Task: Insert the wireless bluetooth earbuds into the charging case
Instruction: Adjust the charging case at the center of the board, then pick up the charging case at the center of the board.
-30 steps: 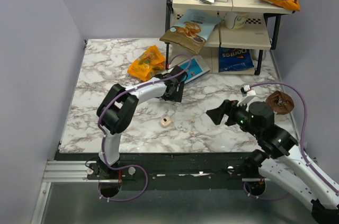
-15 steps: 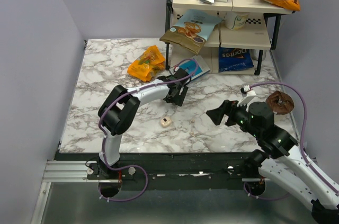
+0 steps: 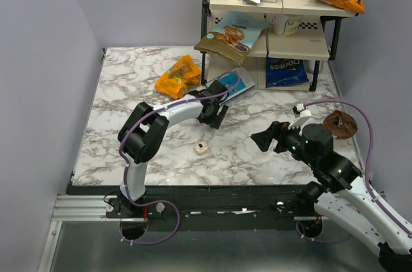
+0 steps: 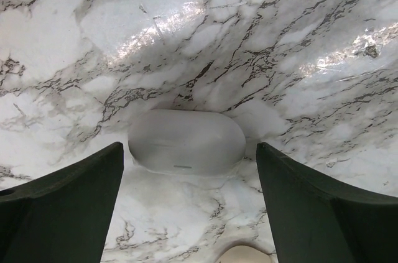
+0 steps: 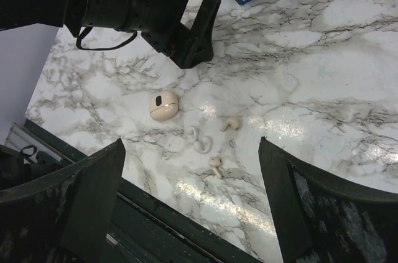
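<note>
Left wrist view is showing a grey rounded object lying on the marble between the wide-open left gripper (image 4: 186, 170). Right wrist view is showing two earbuds (image 5: 231, 124) apart; right gripper (image 5: 193, 213) is hanging open.

Bare marble table (image 3: 129, 111) lies open on the left side. The left gripper (image 3: 215, 116) sits low, right behind the charging case (image 3: 201, 148). Two earbuds (image 5: 231, 124) lie loose near the case. Behind stands a shelf rack (image 3: 270, 34) with snack bags.

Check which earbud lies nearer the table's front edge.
The lower earbud in the right wrist view, by the dark edge; the other earbud lies farther in.
</note>
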Controlling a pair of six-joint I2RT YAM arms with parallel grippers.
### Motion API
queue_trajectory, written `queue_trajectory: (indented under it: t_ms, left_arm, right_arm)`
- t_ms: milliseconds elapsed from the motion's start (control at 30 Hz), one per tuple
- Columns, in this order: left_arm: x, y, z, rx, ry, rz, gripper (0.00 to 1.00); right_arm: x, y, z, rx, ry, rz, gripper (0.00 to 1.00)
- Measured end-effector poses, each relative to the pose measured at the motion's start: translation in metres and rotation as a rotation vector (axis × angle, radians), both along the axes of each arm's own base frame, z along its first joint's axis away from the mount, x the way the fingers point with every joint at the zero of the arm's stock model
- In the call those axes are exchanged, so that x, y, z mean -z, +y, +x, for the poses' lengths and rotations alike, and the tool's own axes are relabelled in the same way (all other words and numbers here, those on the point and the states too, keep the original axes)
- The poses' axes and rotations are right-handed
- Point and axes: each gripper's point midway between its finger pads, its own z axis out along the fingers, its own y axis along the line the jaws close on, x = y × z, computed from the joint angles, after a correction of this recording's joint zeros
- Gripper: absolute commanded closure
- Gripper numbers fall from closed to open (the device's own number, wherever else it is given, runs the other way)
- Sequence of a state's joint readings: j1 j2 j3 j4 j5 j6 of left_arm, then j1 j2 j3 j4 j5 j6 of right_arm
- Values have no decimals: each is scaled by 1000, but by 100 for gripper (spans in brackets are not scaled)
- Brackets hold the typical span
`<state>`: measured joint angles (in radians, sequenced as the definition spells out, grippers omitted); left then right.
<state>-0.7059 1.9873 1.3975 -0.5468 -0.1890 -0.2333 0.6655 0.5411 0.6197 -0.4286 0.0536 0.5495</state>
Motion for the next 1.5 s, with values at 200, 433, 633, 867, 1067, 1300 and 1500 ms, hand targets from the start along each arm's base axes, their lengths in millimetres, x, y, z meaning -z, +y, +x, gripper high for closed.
queue_trajectory:
  t_ms: [200, 433, 633, 867, 1067, 1300, 1500]
  left_arm:
    - [3, -4, 0, 11, 9, -36, 13]
    - [4, -6, 0, 19, 6, -76, 13]
    - [4, -4, 1, 16, -5, -95, 4]
    - [4, -3, 2, 27, -18, -96, 3]
    - [4, -3, -4, 79, -9, -98, 3]
    - [5, 3, -21, 134, 22, -104, 3]
    - [5, 2, -21, 148, 23, -105, 4]
  right_arm:
    - [0, 0, 0, 1, 0, -1, 3]
    - [0, 0, 0, 1, 0, -1, 3]
    - [-1, 0, 0, 1, -3, 1, 3]
    - [-1, -1, 0, 5, -4, 0, 3]
    - [1, -3, -1, 9, 1, -5, 3]
    - [1, -3, -1, 9, 1, -5, 3]
    - [1, -3, -1, 9, 1, -5, 3]
